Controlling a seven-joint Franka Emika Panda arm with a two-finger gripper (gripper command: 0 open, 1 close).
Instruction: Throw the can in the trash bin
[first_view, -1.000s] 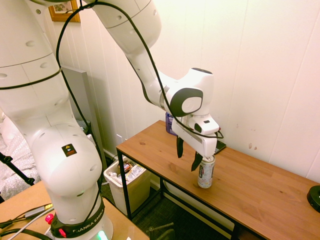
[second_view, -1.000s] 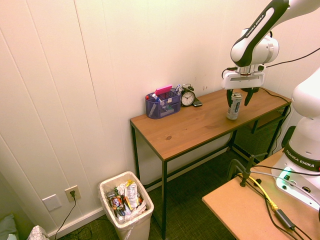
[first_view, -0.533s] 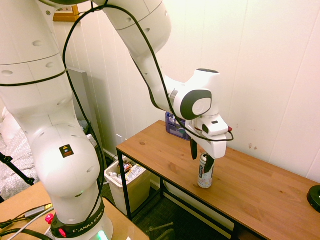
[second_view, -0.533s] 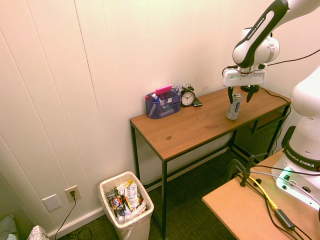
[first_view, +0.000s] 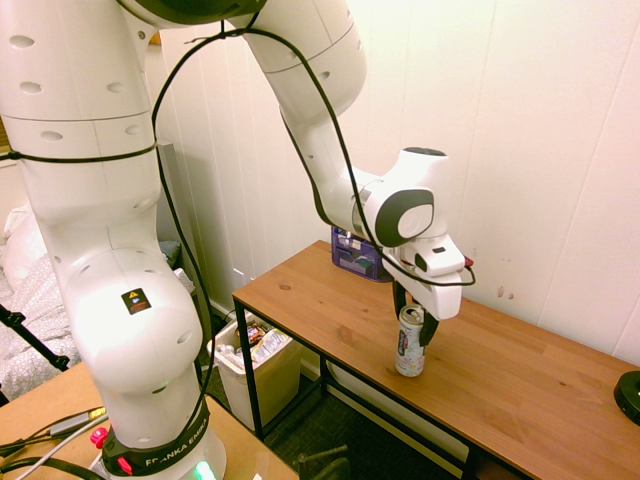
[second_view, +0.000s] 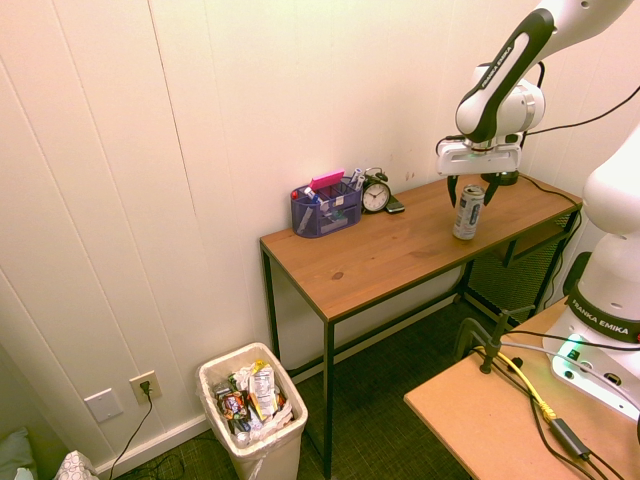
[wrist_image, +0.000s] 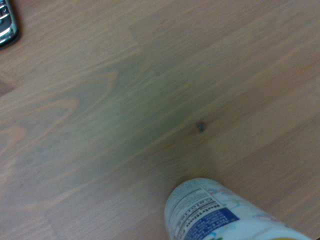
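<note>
Fingers (second_view: 488, 190) apart, seemingly astride can (second_view: 468, 213)

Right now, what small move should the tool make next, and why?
Probably the tool should ease down a little, keeping the can between its fingers, before closing. The fingers stand open near the can's upper part, and the can is upright on the desk.

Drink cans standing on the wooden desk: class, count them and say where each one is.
1: the can stands upright near the desk's front edge, beneath the end effector.
</note>
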